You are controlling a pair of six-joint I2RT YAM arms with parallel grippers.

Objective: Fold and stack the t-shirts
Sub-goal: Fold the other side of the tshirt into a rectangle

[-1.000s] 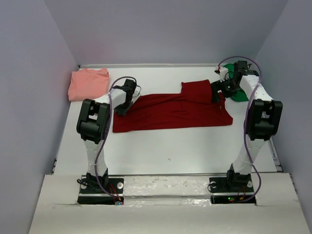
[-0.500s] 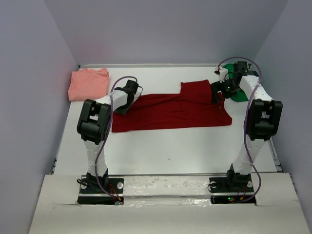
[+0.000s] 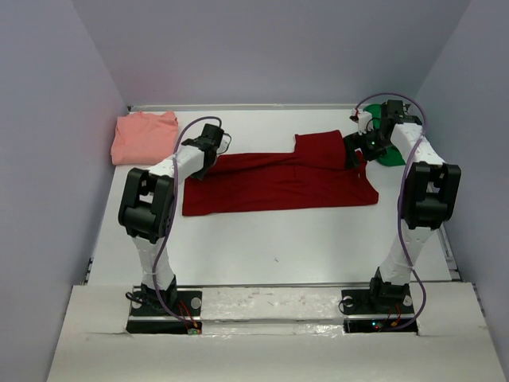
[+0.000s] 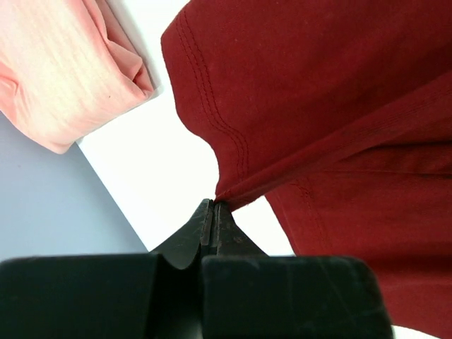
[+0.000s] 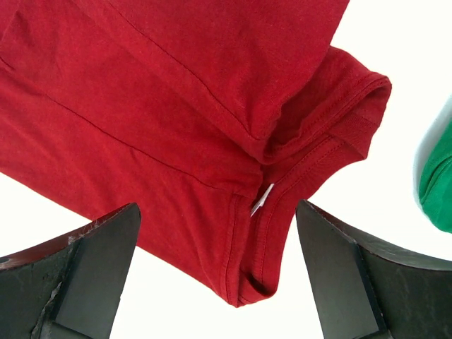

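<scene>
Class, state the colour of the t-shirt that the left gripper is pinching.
Dark red t-shirt, clearest in the left wrist view, pinched by the left gripper.

Quick headcount: three t-shirts total, one dark red shirt (image 3: 278, 179) across the middle of the frame, one salmon-pink shirt (image 3: 145, 137) in the upper left, and one green shirt (image 3: 390, 157) at the upper right. Two robot arms, left arm (image 3: 151, 207) and right arm (image 3: 425, 195), so two grippers too: left gripper (image 4: 214, 206) and right gripper (image 3: 352, 151). Just one white table (image 3: 278, 239).
</scene>
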